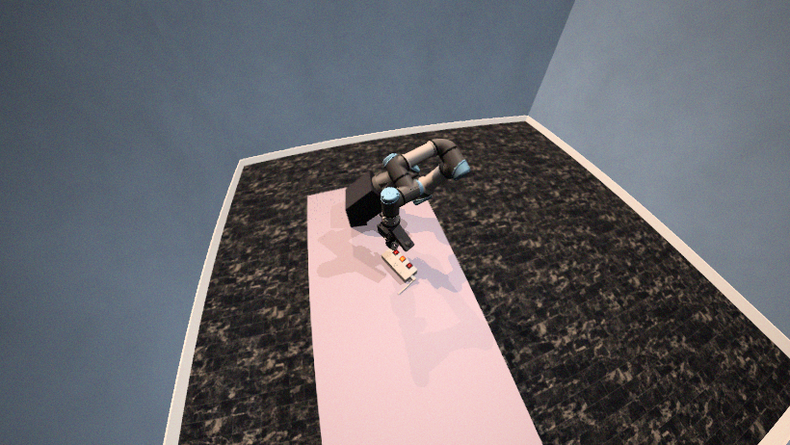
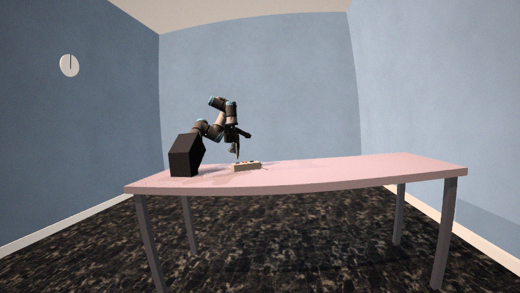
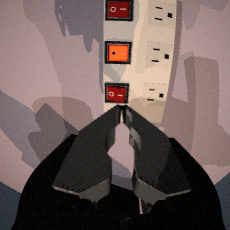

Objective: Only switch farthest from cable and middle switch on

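Observation:
A beige power strip (image 1: pixel 393 266) (image 2: pixel 247 166) (image 3: pixel 159 75) lies right way up on the pink table (image 1: pixel 358 359) (image 2: pixel 327 170), with its short cable (image 1: pixel 406 286) at the end away from the arm. In the wrist view the middle switch (image 3: pixel 118 52) (image 1: pixel 402 258) glows bright orange. The switch nearest the cable (image 3: pixel 119 10) and the one farthest from it (image 3: pixel 117 93) are darker red. My gripper (image 3: pixel 121 106) (image 1: pixel 393 246) (image 2: pixel 236 156) is shut on nothing. Its tips point down just at the near edge of the switch farthest from the cable.
The arm's black base box (image 1: pixel 361 205) (image 2: pixel 185 154) stands on the table just behind the strip. The table's side edges lie a short way to either side of the strip.

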You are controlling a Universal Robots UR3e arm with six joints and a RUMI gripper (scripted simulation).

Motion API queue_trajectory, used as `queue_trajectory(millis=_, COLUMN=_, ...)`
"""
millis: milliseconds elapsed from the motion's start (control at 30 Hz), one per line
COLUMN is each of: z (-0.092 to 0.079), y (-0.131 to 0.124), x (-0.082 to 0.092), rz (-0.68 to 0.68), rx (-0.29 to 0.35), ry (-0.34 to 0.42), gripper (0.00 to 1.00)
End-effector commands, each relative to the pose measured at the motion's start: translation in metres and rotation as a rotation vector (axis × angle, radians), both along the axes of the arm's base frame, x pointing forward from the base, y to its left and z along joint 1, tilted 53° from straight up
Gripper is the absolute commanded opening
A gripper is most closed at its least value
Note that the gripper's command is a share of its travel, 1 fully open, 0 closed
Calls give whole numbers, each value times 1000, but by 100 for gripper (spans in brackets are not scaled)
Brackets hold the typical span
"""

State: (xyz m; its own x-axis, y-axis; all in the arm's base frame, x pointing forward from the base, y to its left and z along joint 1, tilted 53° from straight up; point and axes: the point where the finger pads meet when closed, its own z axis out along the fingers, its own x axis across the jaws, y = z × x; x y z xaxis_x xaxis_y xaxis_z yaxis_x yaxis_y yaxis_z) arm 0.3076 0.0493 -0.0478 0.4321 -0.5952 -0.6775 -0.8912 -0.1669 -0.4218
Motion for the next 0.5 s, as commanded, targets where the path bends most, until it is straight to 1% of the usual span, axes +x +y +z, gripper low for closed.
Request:
queue_trajectory(millis=0, z=-3, y=3, x=1, rz=-1, rx=-2, ry=-1, gripper=0)
queue_trajectory(millis=467, z=-9, y=10, x=2, rz=-1, rx=-2, ry=-1, gripper=0)
